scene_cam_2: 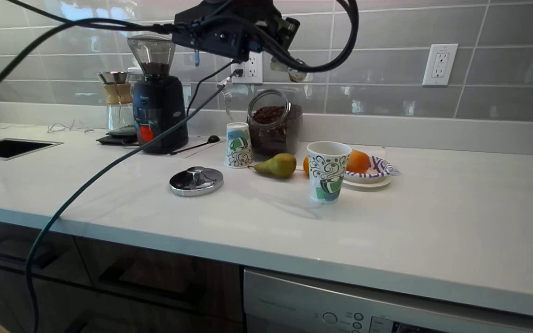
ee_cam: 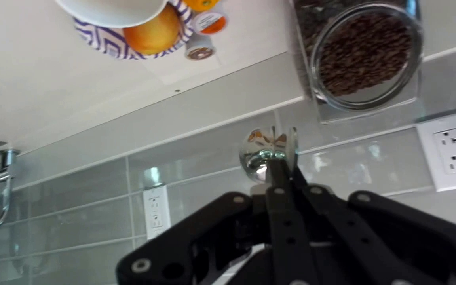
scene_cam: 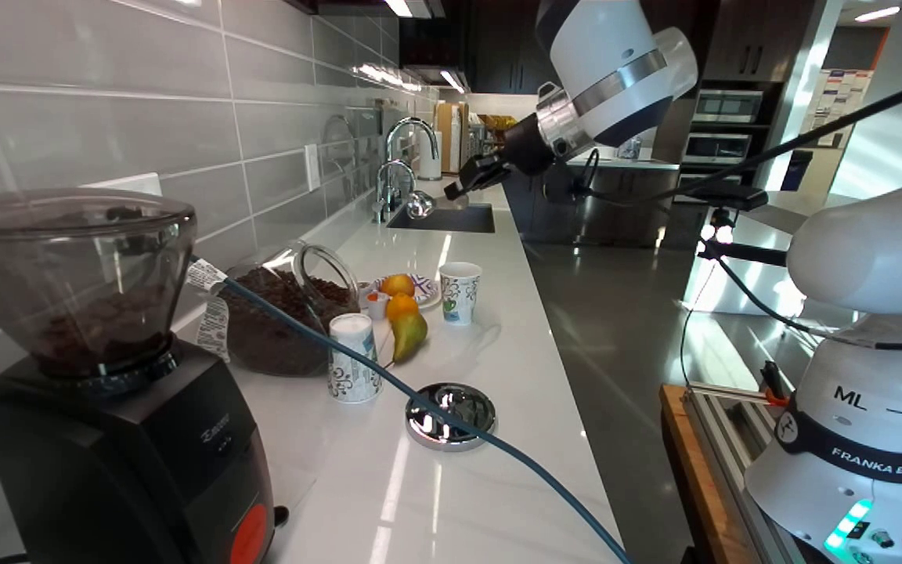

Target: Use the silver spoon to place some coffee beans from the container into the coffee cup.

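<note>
While jaws clamp silver spoon (ee_cam: 255,154), bowl (scene_cam: 420,205) points toward tiled wall (scene_cam: 114,129) — long axis slanting down.

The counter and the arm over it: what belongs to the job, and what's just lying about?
For the job:
silver spoon, held in the gripper
coffee beans
glass jar holding them
upright paper cup, probably the one to fill

Just lying about:
upside-down paper cup
pear
orange fruits
patterned bowl
coffee grinder
black scoop
chrome lid

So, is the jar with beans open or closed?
The jar is open: its rim is uncovered, and a chrome lid lies on the counter.
</note>
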Robot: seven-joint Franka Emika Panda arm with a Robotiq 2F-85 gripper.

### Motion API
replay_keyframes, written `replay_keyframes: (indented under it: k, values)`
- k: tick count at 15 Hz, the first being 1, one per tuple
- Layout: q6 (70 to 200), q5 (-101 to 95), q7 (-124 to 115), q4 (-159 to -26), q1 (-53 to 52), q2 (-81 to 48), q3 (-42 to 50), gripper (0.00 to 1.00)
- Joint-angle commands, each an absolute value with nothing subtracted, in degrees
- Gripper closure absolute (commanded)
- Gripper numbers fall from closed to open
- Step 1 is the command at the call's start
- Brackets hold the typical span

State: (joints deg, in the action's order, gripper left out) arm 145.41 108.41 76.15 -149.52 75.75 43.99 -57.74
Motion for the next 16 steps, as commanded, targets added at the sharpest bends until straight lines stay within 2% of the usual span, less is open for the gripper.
replay_keyframes:
  k: [1, 5, 6, 8, 13, 15, 16]
  values:
    - [143.2, 98.0, 71.7, -149.6, 66.7, 35.4, -48.6, 0.99]
    - [140.0, 85.2, 65.0, -148.2, 55.1, 27.7, -33.8, 0.99]
    - [147.3, 87.8, 67.6, -149.8, 50.8, 28.5, -33.3, 0.99]
    - [149.8, 86.1, 67.6, -149.8, 44.3, 26.4, -26.5, 0.97]
    - [151.7, 86.2, 67.7, -149.9, 41.4, 25.5, -25.3, 0.99]
    - [153.8, 84.9, 65.4, -148.8, 36.4, 24.1, -20.8, 0.99]
    - [151.4, 86.4, 65.0, -148.3, 43.1, 25.5, -26.7, 0.99]
